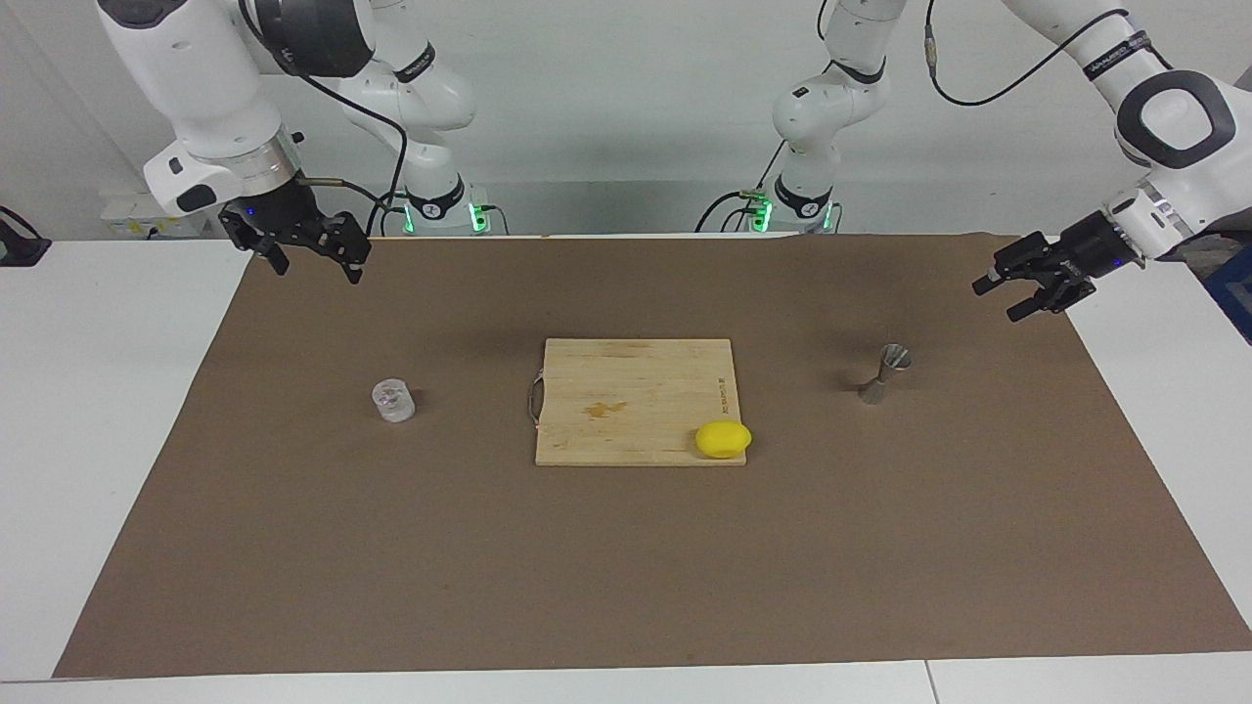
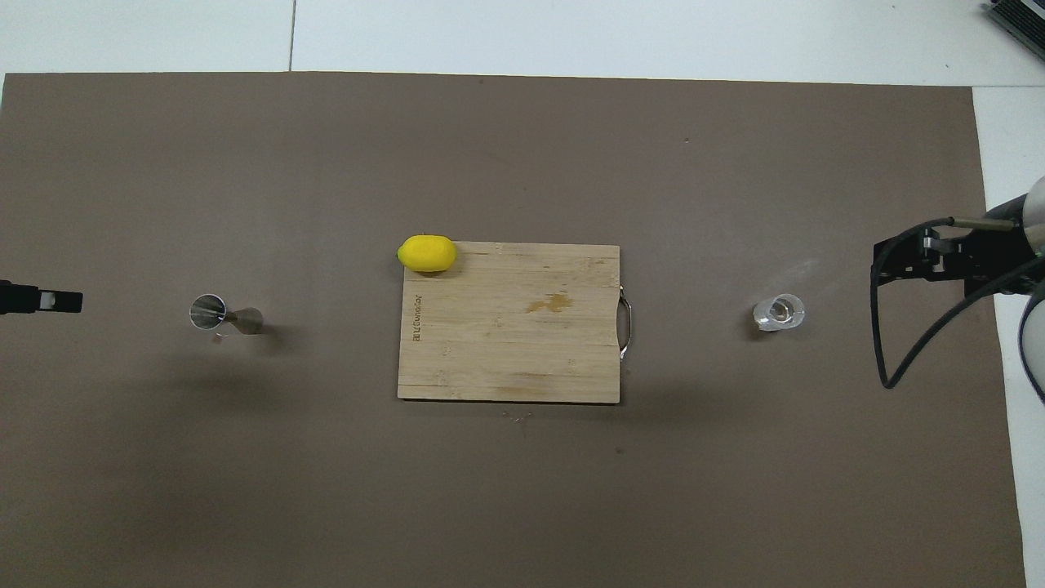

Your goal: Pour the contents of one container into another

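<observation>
The small clear cup stands on the brown mat toward the right arm's end of the table. The grey metal hourglass jigger stands upright toward the left arm's end. My right gripper hangs open and empty over the mat's edge, apart from the cup. My left gripper is open and empty, tilted partway from straight down over the mat's edge at its own end, pointing toward the jigger but well clear of it.
A wooden cutting board with a metal handle lies in the middle of the mat. A yellow lemon sits on its corner, farther from the robots and toward the left arm's end. White table surrounds the brown mat.
</observation>
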Controlling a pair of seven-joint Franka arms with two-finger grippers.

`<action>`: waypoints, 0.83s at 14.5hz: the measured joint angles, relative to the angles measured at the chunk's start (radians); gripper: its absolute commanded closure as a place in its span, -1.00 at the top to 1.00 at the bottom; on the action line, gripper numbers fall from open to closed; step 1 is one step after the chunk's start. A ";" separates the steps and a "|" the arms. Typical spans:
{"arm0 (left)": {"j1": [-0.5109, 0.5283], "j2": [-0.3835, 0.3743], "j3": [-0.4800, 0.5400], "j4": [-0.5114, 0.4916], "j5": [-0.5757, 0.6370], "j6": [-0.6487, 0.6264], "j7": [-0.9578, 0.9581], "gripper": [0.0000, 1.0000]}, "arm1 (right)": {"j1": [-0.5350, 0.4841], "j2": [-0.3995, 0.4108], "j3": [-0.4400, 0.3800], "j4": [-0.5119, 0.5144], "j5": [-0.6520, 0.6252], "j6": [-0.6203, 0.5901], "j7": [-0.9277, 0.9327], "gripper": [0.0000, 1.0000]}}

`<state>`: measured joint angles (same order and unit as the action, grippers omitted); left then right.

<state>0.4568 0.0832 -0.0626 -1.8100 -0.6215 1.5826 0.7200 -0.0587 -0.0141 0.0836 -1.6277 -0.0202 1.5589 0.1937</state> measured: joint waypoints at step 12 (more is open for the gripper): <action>0.170 0.256 0.000 -0.041 -0.365 -0.181 1.054 1.00 | 0.000 0.000 0.000 0.000 0.000 0.000 0.000 1.00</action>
<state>0.6266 0.3389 -0.0629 -1.8513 -0.9864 1.4017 1.7741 -0.0587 -0.0141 0.0836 -1.6277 -0.0202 1.5589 0.1937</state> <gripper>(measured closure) 0.000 0.000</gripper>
